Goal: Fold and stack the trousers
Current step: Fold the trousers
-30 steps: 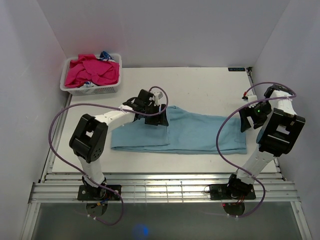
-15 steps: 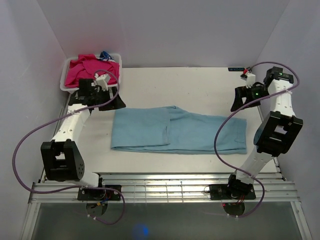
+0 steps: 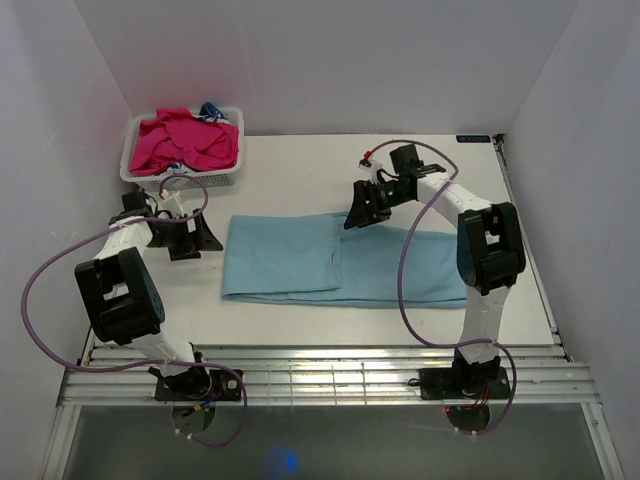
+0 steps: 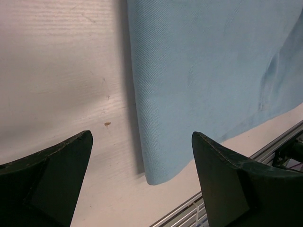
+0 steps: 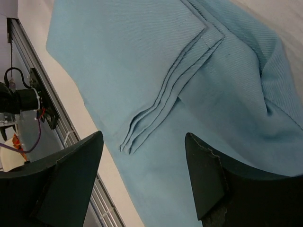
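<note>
The light blue trousers lie flat on the white table, partly folded, with the left part doubled over the legs. My left gripper is open and empty, low over the table just left of the trousers' left edge. My right gripper is open and empty above the trousers' far edge, near the fold. In the right wrist view the stacked hem edges lie ahead of the open fingers.
A white basket holding magenta garments stands at the back left. The table's front edge with metal rails runs along the near side. White walls close in on three sides.
My left gripper has left the trousers, swung out by the basket and come down beside their left edge. My right gripper moved from the far right to over the trousers' far edge.
</note>
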`<control>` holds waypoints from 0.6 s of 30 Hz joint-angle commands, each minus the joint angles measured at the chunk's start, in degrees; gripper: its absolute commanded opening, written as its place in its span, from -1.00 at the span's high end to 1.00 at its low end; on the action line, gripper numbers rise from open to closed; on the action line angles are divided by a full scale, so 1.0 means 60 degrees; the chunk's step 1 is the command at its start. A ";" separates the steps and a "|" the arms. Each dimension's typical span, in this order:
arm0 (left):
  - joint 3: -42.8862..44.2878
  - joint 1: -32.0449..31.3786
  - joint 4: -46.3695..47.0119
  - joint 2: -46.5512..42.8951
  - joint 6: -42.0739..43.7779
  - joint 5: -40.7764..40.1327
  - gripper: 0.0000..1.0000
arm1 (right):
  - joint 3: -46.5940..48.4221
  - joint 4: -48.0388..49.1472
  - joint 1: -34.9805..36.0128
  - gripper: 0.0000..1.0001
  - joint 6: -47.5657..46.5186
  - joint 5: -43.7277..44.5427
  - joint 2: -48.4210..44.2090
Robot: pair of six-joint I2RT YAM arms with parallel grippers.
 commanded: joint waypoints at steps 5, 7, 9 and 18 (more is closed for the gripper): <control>-0.0226 0.0118 0.0303 0.0142 0.0409 0.0598 -0.91 | -0.0594 0.1738 0.0650 -0.59 0.1751 0.0273 0.0566; -0.0227 0.0118 0.0391 0.0186 0.0395 0.0598 -0.91 | -0.0756 0.1811 0.0898 -0.63 0.1882 0.0288 0.0698; -0.0212 0.0118 0.0435 0.0303 0.0351 0.0612 -0.91 | -0.0843 0.1812 0.1075 -0.65 0.1883 0.0346 0.0859; -0.0212 0.0118 0.0845 0.0289 -0.0147 0.0217 -0.89 | -0.1649 0.2558 0.1617 -0.67 0.2556 0.0625 0.1225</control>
